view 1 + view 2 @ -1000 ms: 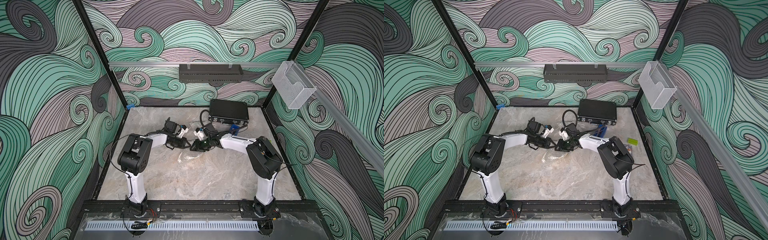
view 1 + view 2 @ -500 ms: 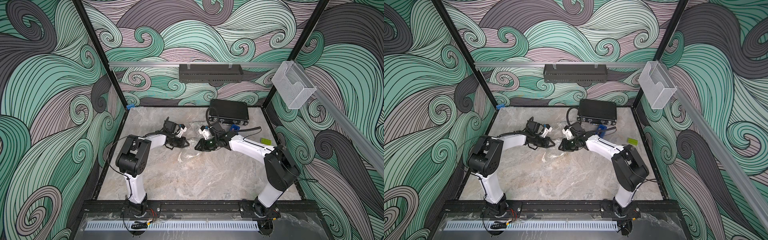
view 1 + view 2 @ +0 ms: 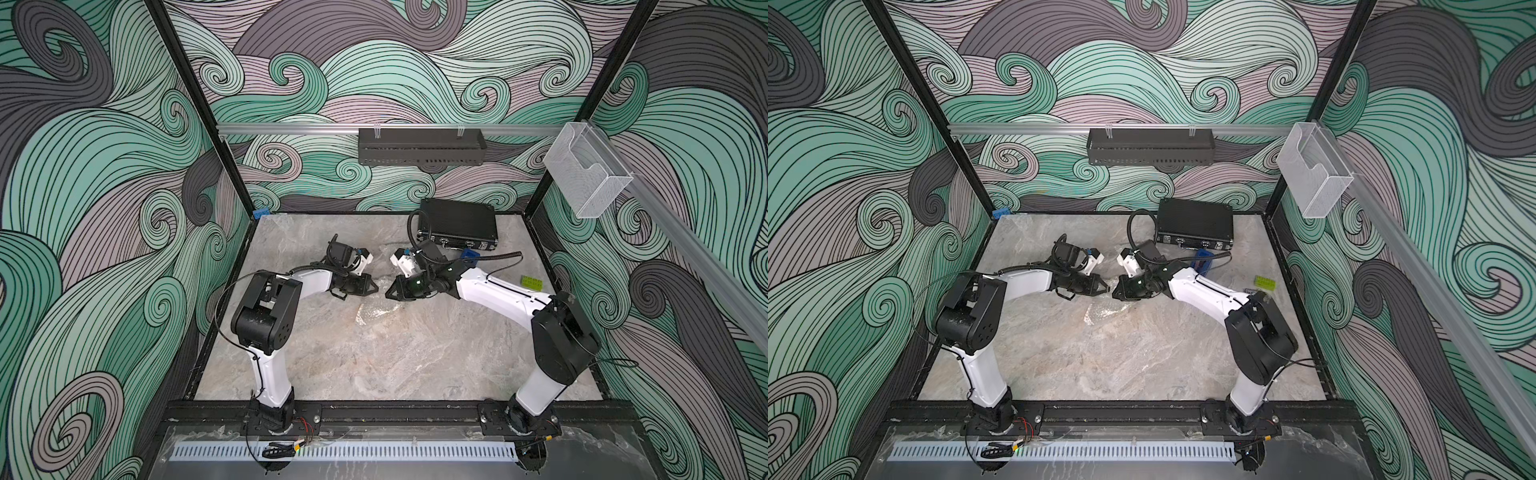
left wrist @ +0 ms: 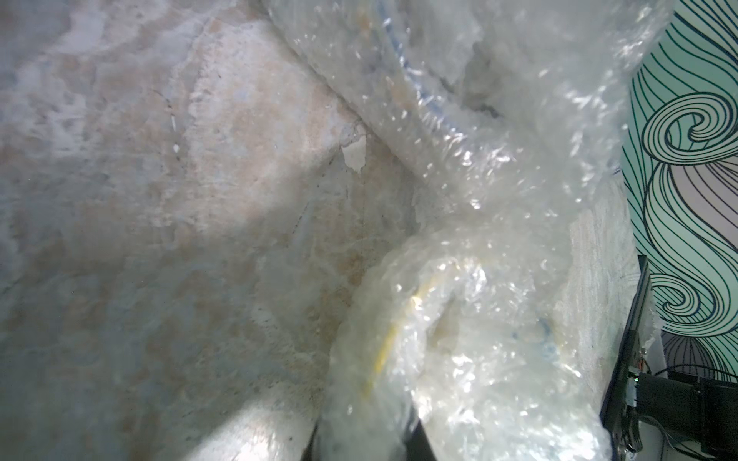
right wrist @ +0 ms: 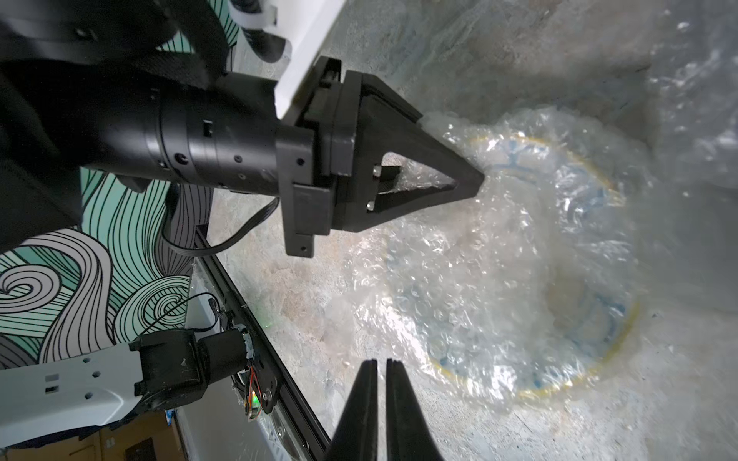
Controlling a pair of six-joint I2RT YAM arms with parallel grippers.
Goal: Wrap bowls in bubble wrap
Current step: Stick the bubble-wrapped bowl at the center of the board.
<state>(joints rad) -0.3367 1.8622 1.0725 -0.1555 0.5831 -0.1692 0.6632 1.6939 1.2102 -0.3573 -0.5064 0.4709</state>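
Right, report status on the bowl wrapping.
Left gripper shut on the bubble wrap. Right gripper shut, holding nothing. One bowl and the other bowl lie under the wrap. Black case at back, apart from them.

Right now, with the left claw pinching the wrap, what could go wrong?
1. The left claw pinches bubble wrap right at the rim of a bowl; a pull may drag or tip it.
2. The right claw is shut on nothing, so the loose wrap could spring open.
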